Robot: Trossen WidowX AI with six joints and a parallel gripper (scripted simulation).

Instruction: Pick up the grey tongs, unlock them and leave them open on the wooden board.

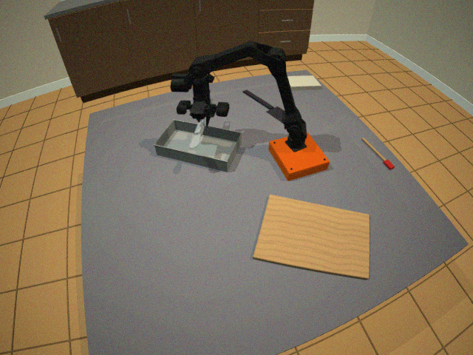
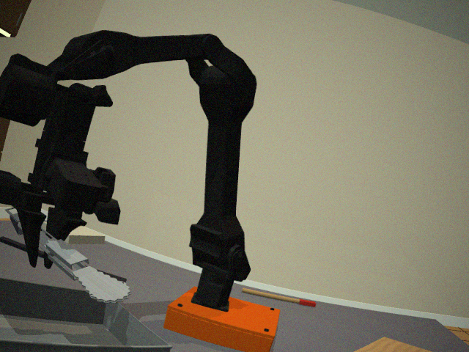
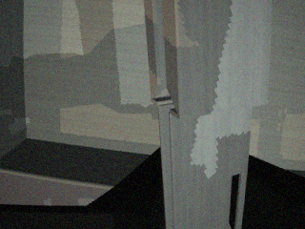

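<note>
The gripper (image 1: 204,123) (image 2: 40,263) (image 3: 191,156) is closed on the grey tongs (image 1: 197,135) (image 2: 104,284) (image 3: 205,200), its fingers pointing down across them. The tongs hang in the air over the roasting tin (image 1: 191,157) (image 2: 124,318) (image 3: 81,162), tilted so that the scalloped tip end is the lower one. Their two arms lie close together; whether the lock has let go cannot be told.

The tin stands below on the grey tabletop (image 1: 171,248) (image 2: 341,325), towards the corner at upper left in the top view. From the gripper, the black arm (image 1: 236,55) (image 2: 223,166) arches over to its orange base (image 1: 305,164) (image 2: 219,333), set well in from the edges.

Between that base and the edge nearest the cabinets (image 1: 152,49) lies a dark, long-handled tool (image 1: 257,99) (image 2: 15,244), partly behind the arm in the top view. A pale block (image 1: 304,82) (image 2: 86,238) sits by the upper right corner. Along the right edge lies a wooden stick with a red end (image 1: 376,152) (image 2: 270,295). The wooden board (image 1: 312,237) (image 2: 386,345) lies flat towards the lower right edge, well apart from the tongs.
</note>
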